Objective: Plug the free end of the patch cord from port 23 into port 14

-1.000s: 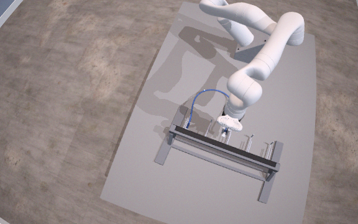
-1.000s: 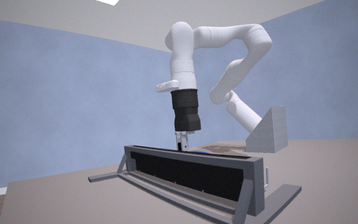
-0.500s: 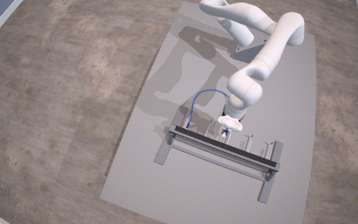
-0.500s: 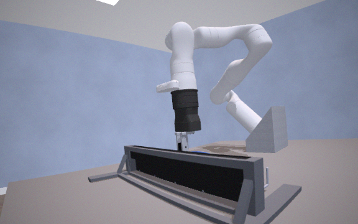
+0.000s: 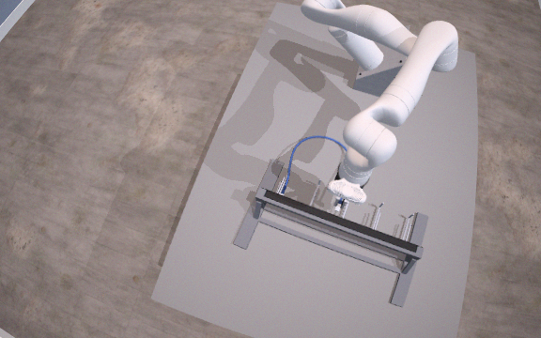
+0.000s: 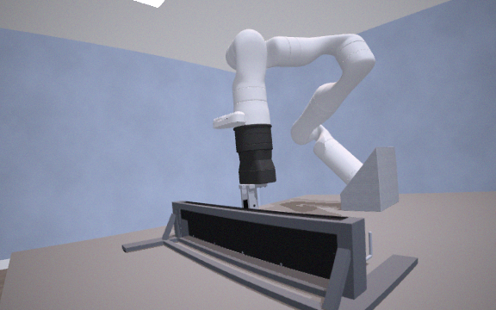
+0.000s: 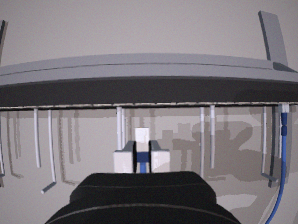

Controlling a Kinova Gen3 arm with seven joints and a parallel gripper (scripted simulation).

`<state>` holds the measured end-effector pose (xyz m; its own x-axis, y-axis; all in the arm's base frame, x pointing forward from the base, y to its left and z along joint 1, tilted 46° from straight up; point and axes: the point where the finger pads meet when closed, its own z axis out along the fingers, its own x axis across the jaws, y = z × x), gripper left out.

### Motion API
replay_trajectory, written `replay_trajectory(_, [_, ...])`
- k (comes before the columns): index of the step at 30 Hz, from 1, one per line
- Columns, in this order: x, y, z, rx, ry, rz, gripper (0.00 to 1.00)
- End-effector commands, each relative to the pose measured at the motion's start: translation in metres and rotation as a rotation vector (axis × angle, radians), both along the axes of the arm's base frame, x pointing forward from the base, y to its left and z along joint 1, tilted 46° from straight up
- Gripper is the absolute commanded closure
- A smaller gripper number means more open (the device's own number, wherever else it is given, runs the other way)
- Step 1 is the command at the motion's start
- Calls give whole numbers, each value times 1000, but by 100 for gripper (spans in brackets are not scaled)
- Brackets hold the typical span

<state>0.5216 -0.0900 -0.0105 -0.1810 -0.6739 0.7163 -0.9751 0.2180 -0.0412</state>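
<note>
The grey rack (image 5: pixel 336 225) stands on the table mat with its dark patch panel (image 7: pixel 147 86) facing my wrist camera. The blue patch cord (image 5: pixel 299 150) rises from its plugged end at the panel's left in the overhead view (image 5: pixel 282 190) and arcs over to my gripper. In the wrist view that plugged end is at the far right (image 7: pixel 284 115). My gripper (image 7: pixel 142 151) is shut on the cord's free plug (image 7: pixel 139 139), whose white tip points at the panel a short way in front of it. From behind the rack, my fingers (image 6: pixel 249 197) drop just behind its top edge. Port numbers cannot be read.
Several grey rods with bent ends stick out from the rack on both sides of the plug. The rack's long feet (image 5: pixel 244 230) reach out across the mat. The arm's grey wedge base (image 6: pixel 370 181) stands behind the rack. The mat's edge (image 5: pixel 195 174) runs to the left.
</note>
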Motion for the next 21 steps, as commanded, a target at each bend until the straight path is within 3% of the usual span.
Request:
replay_trajectory(1, [9, -1, 2, 3, -14, -1, 100])
replay_trajectory(21, [18, -3, 4, 4, -12, -1, 100])
